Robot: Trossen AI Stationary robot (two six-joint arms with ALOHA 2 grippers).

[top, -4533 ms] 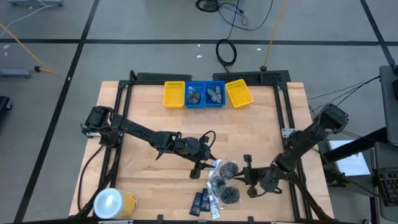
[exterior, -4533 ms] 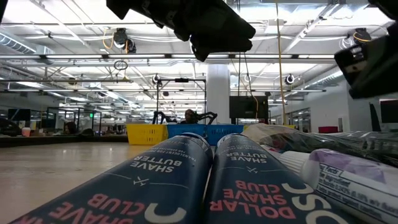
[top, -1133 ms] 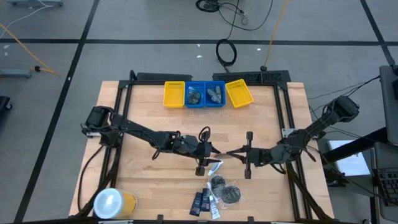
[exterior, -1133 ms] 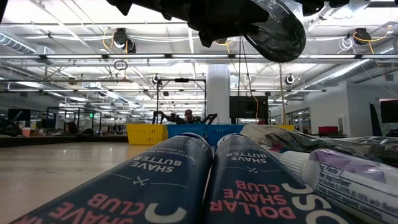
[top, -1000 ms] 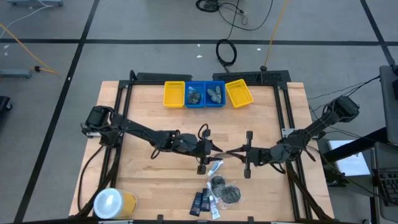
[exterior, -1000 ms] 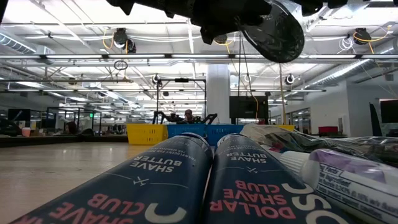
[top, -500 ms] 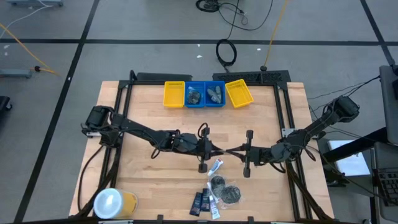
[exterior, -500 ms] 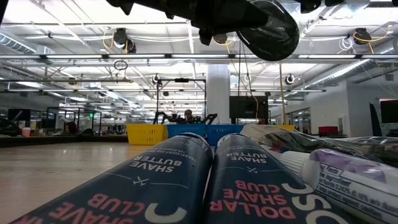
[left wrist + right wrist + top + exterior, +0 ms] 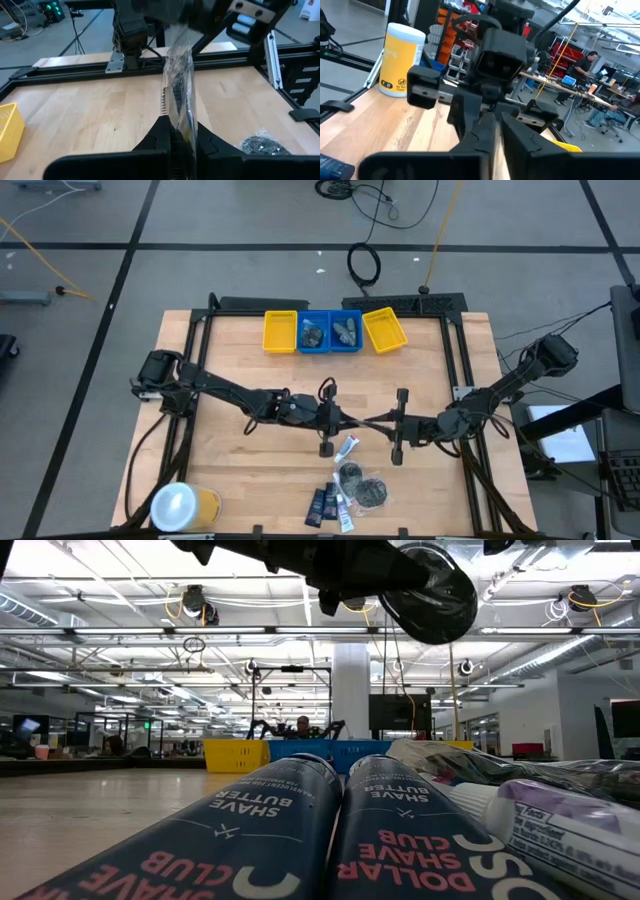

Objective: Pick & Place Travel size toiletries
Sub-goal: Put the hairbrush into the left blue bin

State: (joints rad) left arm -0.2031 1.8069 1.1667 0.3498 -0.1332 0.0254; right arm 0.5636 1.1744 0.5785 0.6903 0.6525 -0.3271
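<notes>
Two blue trays (image 9: 330, 333) at the table's far edge already hold dark items, while a cluster of toiletries waits at the near edge, so the sorting looks partly done with much left. From above, the left gripper (image 9: 340, 421) and right gripper (image 9: 378, 423) meet nose to nose over mid-table, a clear pouch (image 9: 359, 423) stretched between them; a white tube (image 9: 346, 447) lies just below, two more pouches (image 9: 361, 485) and navy packets (image 9: 320, 504) nearer the front, and a yellow container (image 9: 180, 505) at the near left corner.

At table height, two packets (image 9: 300, 830) fill the foreground, and the pouch's dark round contents (image 9: 430, 590) hang high above them under the arms.

Left wrist camera: the left fingers (image 9: 161, 135) are pinched shut on the pouch (image 9: 179, 85), which rises taut toward the other arm; another pouch (image 9: 260, 145) lies on the wood.

Right wrist camera: the right fingers (image 9: 485, 131) are just starting to open on a thin film edge, facing the left gripper (image 9: 470, 107), the yellow container (image 9: 400, 59) beyond. This looks like a mid-air handover.
</notes>
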